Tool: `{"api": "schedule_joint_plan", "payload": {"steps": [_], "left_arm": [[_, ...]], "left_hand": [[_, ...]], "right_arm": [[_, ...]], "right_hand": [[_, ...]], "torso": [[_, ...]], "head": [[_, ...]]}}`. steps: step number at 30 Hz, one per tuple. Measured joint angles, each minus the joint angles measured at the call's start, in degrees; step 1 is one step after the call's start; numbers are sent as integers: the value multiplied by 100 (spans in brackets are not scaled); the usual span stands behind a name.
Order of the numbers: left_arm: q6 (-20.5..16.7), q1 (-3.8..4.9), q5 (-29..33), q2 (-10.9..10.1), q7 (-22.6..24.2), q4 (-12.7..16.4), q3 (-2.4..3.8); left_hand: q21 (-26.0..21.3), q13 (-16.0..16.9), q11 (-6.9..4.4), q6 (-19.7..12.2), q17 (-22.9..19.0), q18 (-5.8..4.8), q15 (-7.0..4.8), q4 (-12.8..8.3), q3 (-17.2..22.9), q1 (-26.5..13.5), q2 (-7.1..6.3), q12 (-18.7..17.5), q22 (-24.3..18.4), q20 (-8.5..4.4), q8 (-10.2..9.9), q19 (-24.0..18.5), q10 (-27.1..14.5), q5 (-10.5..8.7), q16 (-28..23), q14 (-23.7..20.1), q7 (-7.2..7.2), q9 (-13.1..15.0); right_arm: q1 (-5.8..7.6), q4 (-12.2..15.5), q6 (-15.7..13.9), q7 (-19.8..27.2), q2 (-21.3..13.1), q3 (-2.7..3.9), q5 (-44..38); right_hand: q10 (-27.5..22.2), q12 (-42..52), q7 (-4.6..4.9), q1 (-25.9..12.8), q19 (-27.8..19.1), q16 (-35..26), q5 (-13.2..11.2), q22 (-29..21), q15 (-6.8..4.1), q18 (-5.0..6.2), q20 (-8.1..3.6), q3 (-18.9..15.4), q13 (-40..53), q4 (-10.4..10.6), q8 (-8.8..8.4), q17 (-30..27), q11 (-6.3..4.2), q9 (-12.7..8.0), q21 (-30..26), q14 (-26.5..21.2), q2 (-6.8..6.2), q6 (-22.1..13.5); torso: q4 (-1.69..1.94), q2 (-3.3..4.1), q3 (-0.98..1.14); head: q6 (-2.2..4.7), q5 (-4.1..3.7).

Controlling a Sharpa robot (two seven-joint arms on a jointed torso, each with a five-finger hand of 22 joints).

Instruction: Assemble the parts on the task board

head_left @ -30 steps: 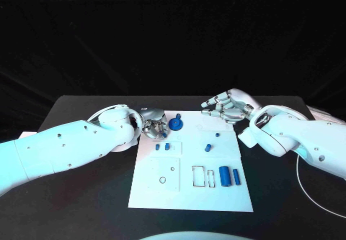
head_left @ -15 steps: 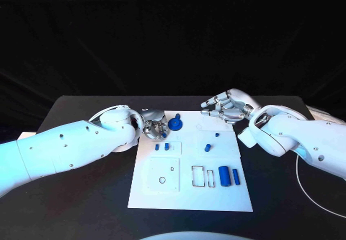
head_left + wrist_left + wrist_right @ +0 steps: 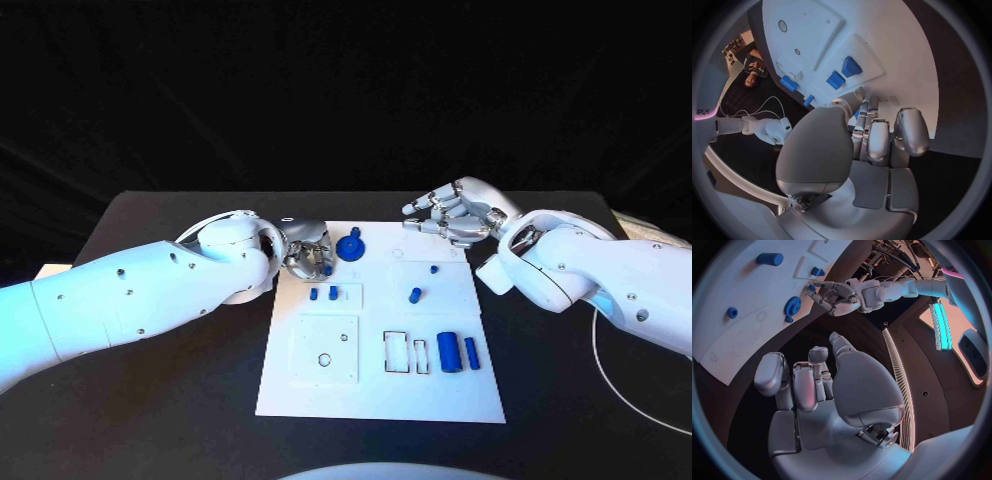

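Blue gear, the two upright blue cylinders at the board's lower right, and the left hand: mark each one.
blue gear [image 3: 352, 248]: head view, on its toothed disc.
blue cylinders [image 3: 450, 352]: head view, mid-body of the thicker one.
left hand [image 3: 306, 256]: head view, on its curled fingers.

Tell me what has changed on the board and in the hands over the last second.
Nothing has visibly changed. The left hand still sits at the task board's far left edge beside the blue gear, the right hand still hovers off the far right corner, and the blue parts lie as before.

The right robot hand [image 3: 450, 216] has spread its fingers a little (over the task board's [image 3: 384, 384] far edge).
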Motion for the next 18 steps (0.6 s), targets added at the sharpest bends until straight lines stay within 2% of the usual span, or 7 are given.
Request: {"api": "schedule_joint_plan", "payload": {"steps": [2, 5, 9, 10, 13, 16, 18], "left_arm": [[-4, 0, -2, -12, -7, -5, 0], [-19, 0, -5, -39, -16, -11, 0], [-78, 0, -5, -102, -19, -7, 0], [-105, 0, 1, -126, -18, -2, 0], [-229, 0, 82, -214, -4, 15, 0], [-513, -1, 480, -354, 71, 30, 0], [-738, -1, 952, -445, 181, 39, 1]], "left_hand": [[-69, -12, 10, -125, -23, 0, 15, 12, 22, -35, -35, 0, 0, 21, 0, -21, -98, 0, 0, -10, 17, -9], [-206, -28, 60, -346, -73, 1, 49, -5, 53, -65, -65, 0, 0, 69, 0, -69, -263, 0, -32, -8, 44, -9], [-439, -42, 91, -455, -229, 1, 90, -37, 85, -65, -65, 0, -28, 110, 0, -111, -443, 0, -131, -7, 73, -9], [-487, -43, 101, -456, -262, 1, 90, -42, 122, -65, -65, 0, -53, 130, 0, -131, -468, 0, -140, -7, 73, -7], [-655, -43, 102, -453, -422, 1, 99, -70, 204, -51, -51, 0, -152, 135, 8, -191, -469, 0, -238, -16, 74, 8], [-920, -28, 73, -317, -675, 1, 100, -129, 383, 49, 49, 25, -304, 121, 83, -267, -436, 0, -406, -82, 62, 27], [-1115, -14, 54, -305, -853, 98, 80, -164, 484, 96, 96, 89, -413, 111, 83, -346, -351, 0, -519, -149, 57, 27]], "right_arm": [[0, -15, 4, -14, -4, 0, -4], [0, -55, 41, -70, -17, 0, -36], [0, -121, 162, -198, -59, 0, -230], [0, -135, 202, -233, -76, 0, -316], [0, -164, 332, -339, -136, 0, -642], [0, -171, 512, -481, -223, 0, -1218], [-8, -160, 622, -575, -274, 0, -1650]], "right_hand": [[-111, -147, -1, 7, -58, -66, 0, -85, 0, 1, 5, -10, -125, 10, 0, -58, 0, 0, -69, 0, 8, -1], [-639, -1001, -5, 125, -326, -291, 0, -529, 0, 138, 10, -15, -904, 15, 0, -342, 22, 0, -332, 0, 108, -91], [-990, -1831, 5, 480, -531, -634, -98, -937, 0, 158, 3, 277, -1557, -113, 0, -752, 103, 0, -602, 0, 126, -103], [-1084, -2106, 6, 587, -531, -714, -155, -984, 0, 225, 3, 390, -1781, -172, 9, -847, 106, 3, -637, 0, 108, -104], [-1128, -2736, -4, 739, -531, -865, -293, -1035, 35, 226, 3, 683, -2347, -308, 58, -1021, 101, 9, -681, 8, 1, -54], [-1086, -3469, -10, 866, -487, -942, -440, -1031, 74, 226, 47, 1030, -2991, -437, 120, -1115, 92, 19, -682, 11, -69, 154], [-946, -3799, -2, 860, -479, -959, -488, -1013, 73, 225, 56, 1194, -3297, -504, 162, -1135, 92, 19, -682, 11, -173, 324]], "torso": [[0, -1, -1], [1, 0, -1], [2, -1, -4], [2, -2, -5], [1, -3, -6], [-3, -4, -5], [-8, -4, -5]], "head": [[4, 2], [10, 4], [23, 4], [25, 4], [32, 4], [46, -9], [53, -34]]}}
